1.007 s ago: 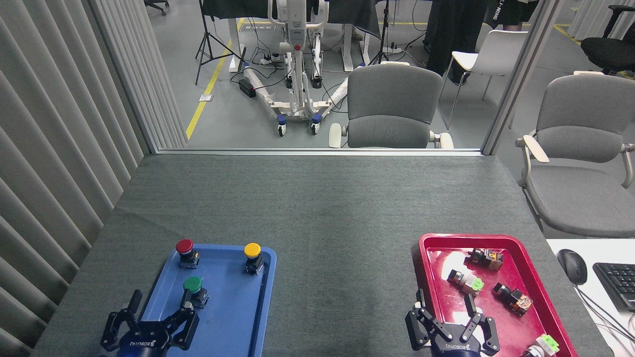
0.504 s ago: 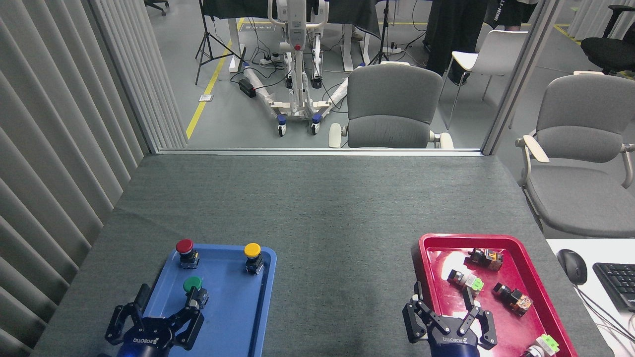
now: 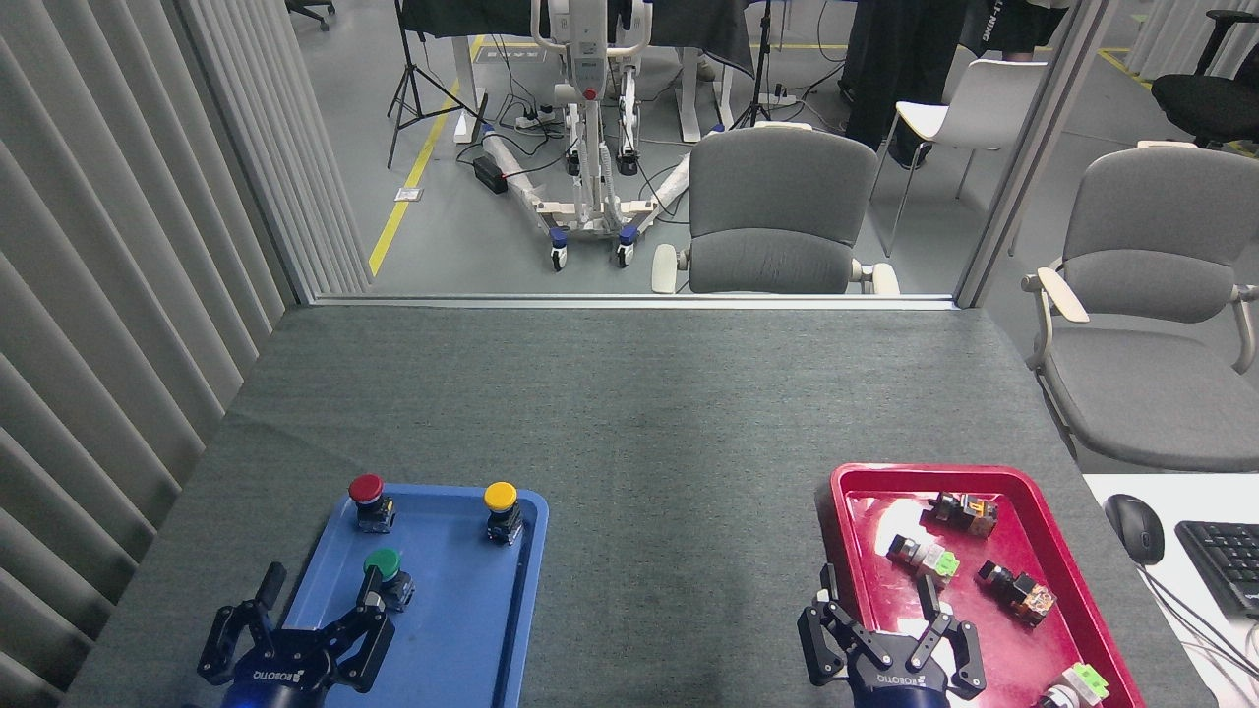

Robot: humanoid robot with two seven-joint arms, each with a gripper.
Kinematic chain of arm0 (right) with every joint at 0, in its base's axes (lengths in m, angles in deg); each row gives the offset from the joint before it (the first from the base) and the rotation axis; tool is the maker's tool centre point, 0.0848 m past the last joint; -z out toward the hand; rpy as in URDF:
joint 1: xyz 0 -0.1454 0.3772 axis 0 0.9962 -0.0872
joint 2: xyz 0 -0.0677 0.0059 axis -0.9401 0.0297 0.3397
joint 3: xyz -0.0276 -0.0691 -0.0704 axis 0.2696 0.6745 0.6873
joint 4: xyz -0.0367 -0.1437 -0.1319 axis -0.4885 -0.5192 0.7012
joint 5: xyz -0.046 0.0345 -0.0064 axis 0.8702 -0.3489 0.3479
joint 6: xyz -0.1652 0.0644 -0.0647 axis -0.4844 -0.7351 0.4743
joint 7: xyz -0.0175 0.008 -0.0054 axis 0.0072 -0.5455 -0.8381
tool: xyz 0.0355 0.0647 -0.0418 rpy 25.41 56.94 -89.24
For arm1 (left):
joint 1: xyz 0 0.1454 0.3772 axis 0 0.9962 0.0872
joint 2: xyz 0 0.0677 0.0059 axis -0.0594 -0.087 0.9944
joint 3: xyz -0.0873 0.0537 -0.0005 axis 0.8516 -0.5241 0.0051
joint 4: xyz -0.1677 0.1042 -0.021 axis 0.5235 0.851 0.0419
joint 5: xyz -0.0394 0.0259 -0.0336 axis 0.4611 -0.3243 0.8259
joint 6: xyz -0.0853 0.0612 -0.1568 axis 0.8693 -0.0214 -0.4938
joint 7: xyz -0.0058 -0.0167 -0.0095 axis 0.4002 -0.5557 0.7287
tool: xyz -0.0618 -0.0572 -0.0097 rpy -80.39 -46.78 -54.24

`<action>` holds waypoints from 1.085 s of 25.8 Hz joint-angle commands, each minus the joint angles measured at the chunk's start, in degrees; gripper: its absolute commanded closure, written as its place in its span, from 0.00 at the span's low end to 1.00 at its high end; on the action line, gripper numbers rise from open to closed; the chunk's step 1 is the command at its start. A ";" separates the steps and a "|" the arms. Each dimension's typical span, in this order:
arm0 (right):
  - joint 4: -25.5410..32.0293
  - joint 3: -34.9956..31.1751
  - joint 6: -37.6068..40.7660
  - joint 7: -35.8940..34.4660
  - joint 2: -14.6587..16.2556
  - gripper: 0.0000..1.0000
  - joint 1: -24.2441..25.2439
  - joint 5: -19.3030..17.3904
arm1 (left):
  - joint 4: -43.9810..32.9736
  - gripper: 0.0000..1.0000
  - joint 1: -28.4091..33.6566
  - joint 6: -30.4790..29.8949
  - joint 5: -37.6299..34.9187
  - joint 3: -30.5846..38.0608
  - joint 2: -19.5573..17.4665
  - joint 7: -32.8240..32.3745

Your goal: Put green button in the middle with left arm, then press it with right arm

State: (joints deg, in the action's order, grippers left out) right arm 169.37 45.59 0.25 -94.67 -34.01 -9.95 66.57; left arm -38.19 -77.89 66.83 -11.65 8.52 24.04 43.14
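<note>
Left claw (image 3: 317, 612) splayed, domed green button (image 3: 383, 564)

White ROBOTIQ lettering marks left pincer (image 3: 295, 629) and right pincer (image 3: 885, 629).

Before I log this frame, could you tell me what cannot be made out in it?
- Green button: a left gripper finger crosses its body; contact unclear.
- Both arms: cut off by the bottom edge.
- Right gripper: hides part of the red tray.
- Part at the tray's near corner: cut by the edge.
</note>
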 commanded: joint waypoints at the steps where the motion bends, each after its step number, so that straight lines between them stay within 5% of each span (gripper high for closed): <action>1: 0.00 -0.05 -0.34 -0.27 0.23 0.01 0.12 -0.04 | 0.40 0.00 -0.09 -0.46 0.15 -0.04 0.02 -0.01; 28: 0.00 0.04 -1.93 -0.27 -0.39 0.01 -1.55 -0.04 | 3.57 0.00 -0.70 -2.83 0.33 0.84 -1.30 -0.80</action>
State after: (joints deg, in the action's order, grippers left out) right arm 169.37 45.68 -1.54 -94.98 -34.39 -11.26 66.53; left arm -34.62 -78.56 63.95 -11.38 9.41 22.91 42.36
